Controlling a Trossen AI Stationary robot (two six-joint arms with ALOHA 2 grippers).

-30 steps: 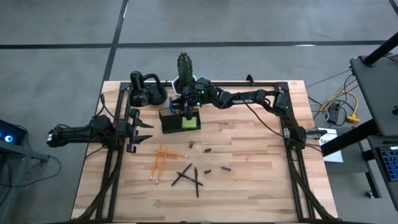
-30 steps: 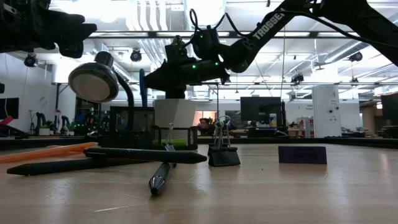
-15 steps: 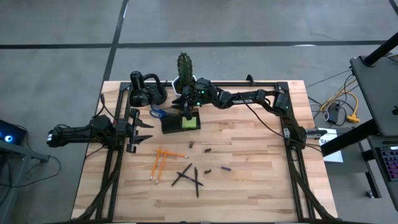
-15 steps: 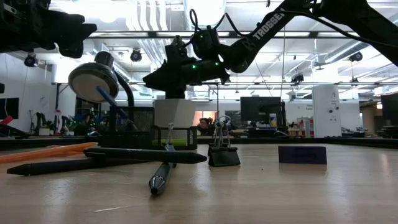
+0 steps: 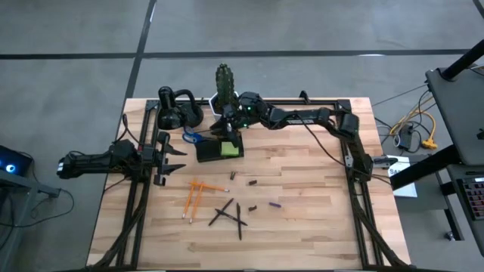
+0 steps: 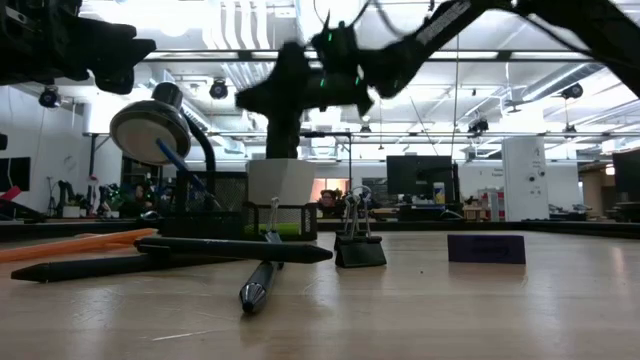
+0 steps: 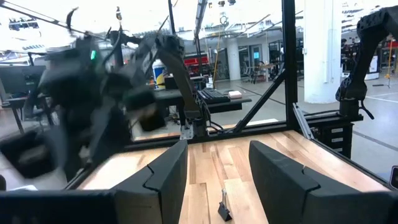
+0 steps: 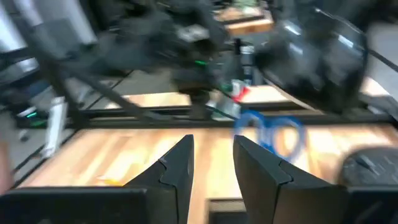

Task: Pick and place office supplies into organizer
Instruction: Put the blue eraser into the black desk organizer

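Note:
The dark organizer [image 5: 215, 149] stands at the far middle of the table with a lime-green sticky-note pad [image 5: 231, 149] in it. Blue-handled scissors [image 5: 192, 137] stick into its left end, and their handles [image 8: 273, 134] lean out toward the table's left. My right gripper [image 5: 229, 130] hovers open just above the organizer and holds nothing [image 8: 212, 158]. My left gripper [image 5: 180, 157] waits open at the table's left [image 7: 217, 180]. Orange pencils [image 5: 195, 195], black pens [image 5: 229, 213], small dark bits [image 5: 242, 179] and a purple bit [image 5: 274, 204] lie on the wood nearer the front.
A white cactus pot [image 5: 224, 97] stands right behind the organizer. A black looped gadget [image 5: 178, 109] sits to its left. Black binder clips [image 6: 360, 245] stand on the table. The dark frame rails [image 5: 355, 162] run along both sides.
The scissors stood upright under my right gripper a second ago. They have tipped toward the table's left and now lean out of the organizer. My right gripper has risen above the organizer and turned a little.

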